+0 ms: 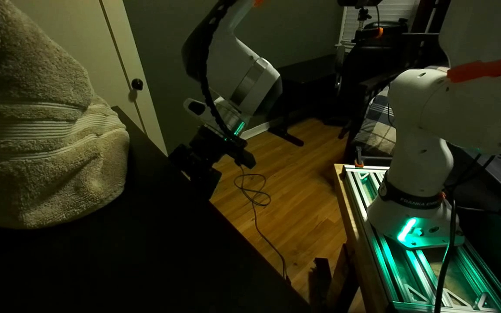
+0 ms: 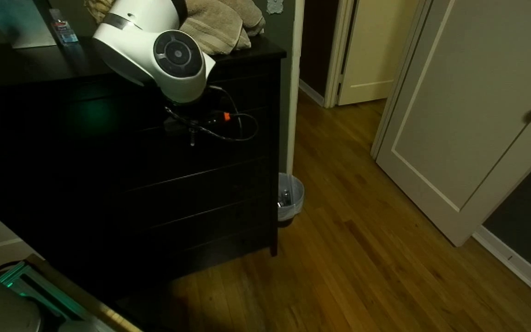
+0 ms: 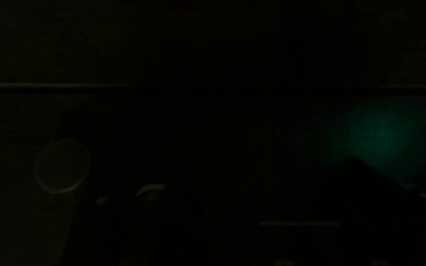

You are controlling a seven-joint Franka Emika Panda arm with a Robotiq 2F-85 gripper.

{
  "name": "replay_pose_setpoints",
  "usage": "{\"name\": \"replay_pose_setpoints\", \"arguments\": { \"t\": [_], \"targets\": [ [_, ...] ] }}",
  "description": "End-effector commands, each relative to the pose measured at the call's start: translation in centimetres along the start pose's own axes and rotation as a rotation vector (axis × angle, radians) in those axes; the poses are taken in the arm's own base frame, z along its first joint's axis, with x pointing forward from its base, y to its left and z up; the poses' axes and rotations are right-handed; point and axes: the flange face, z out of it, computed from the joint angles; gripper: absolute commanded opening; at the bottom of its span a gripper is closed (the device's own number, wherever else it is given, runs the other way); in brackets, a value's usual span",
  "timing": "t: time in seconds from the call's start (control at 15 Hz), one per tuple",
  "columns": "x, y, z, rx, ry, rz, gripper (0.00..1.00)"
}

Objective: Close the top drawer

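Observation:
The top drawer's dark front panel (image 2: 92, 115) is on the upper front of the black dresser, with a green glow on it. Its pale interior does not show in any view. The wrist view is nearly black. It shows a horizontal seam, a round knob (image 3: 62, 166) at the left and the green-lit panel (image 3: 379, 136) at the right. My black gripper (image 1: 195, 174) is at the dresser's front edge, pointing toward the dresser. Whether it touches the panel is too dark to make out, but its fingers are open. The wrist hides part of the front in an exterior view.
A beige towel heap (image 1: 55, 143) lies on the dark dresser top (image 1: 146, 243). A sanitizer bottle (image 2: 64, 30) stands on the top too. A lined bin (image 2: 291, 198) stands beside the dresser. A loose cable (image 2: 247, 129) hangs at my wrist. The robot's table (image 1: 342, 195) faces the dresser.

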Motion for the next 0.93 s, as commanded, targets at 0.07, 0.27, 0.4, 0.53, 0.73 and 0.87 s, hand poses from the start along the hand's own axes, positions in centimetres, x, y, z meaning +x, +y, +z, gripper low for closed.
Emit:
{"name": "replay_pose_setpoints", "arguments": {
  "t": [0.07, 0.27, 0.4, 0.53, 0.73, 0.87],
  "targets": [
    [-1.9, 1.2, -2.6, -0.007, -0.208, -0.067, 1.00],
    [-4.2, 2.5, -5.3, -0.056, -0.356, -0.087, 1.00],
    [-6.5, 3.3, -6.8, -0.088, -0.452, -0.071, 1.00],
    [-8.8, 4.2, -8.2, -0.118, -0.538, -0.044, 1.00],
    [-11.1, 5.9, -9.8, -0.142, -0.632, -0.001, 1.00],
    [-9.5, 7.2, -12.1, -0.142, -0.643, 0.019, 1.00]
  ]
}}
